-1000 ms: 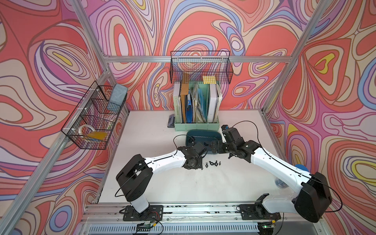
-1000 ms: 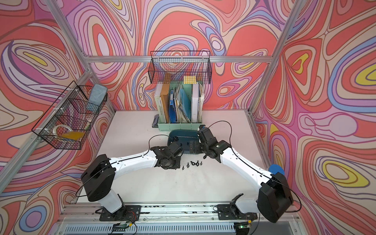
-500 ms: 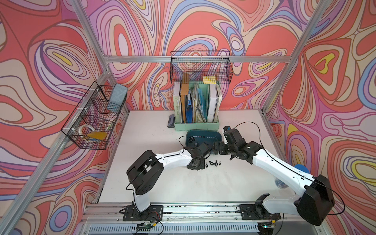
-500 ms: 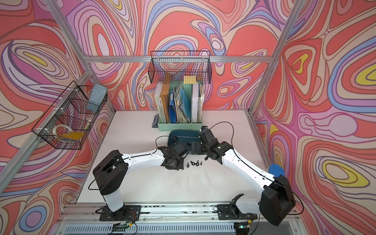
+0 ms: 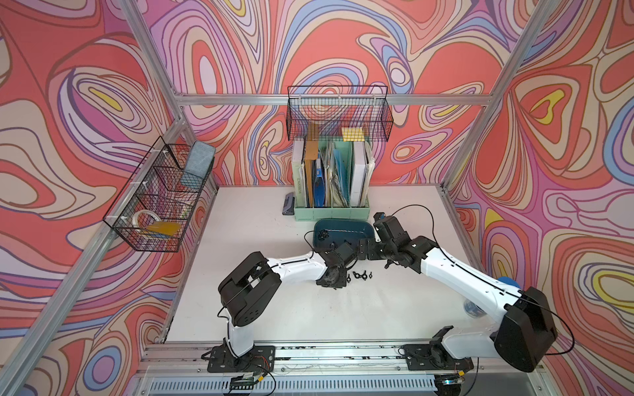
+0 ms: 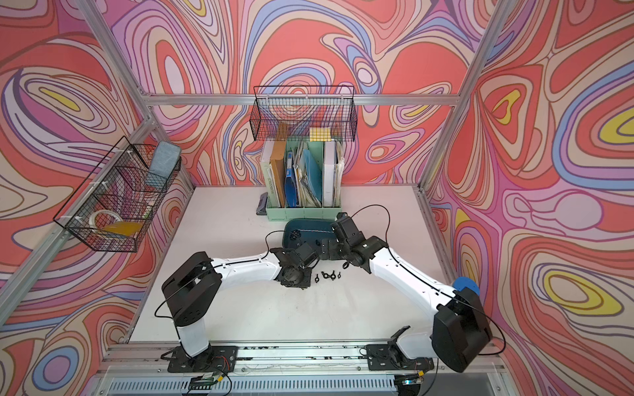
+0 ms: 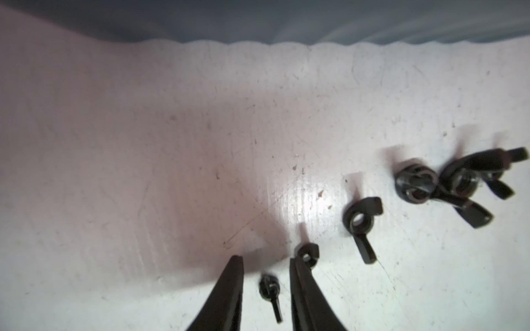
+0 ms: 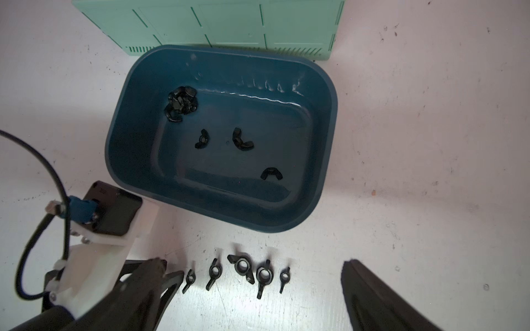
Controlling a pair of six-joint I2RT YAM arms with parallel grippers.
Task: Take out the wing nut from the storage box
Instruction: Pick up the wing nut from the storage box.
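My left gripper [image 7: 265, 259] was spread; wing nut [image 7: 269, 286] lay loose between its jaws on the table [image 7: 143, 143], just outside the storage box [image 8: 327, 86]; right gripper [image 8: 255, 265] gaped wide beside that box.

Black metal wing nuts [image 8: 249, 275] lie under the black right gripper [image 8: 253, 262] on speckled white tabletop [image 8: 430, 143]; ahead gleams the dark teal plastic storage box [image 8: 327, 94], then mint-green file holder [image 8: 229, 23].

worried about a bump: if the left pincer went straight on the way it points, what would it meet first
Probably the small wing nut lying between the open tips of the left pincer, then the white table beneath; depth is unclear.
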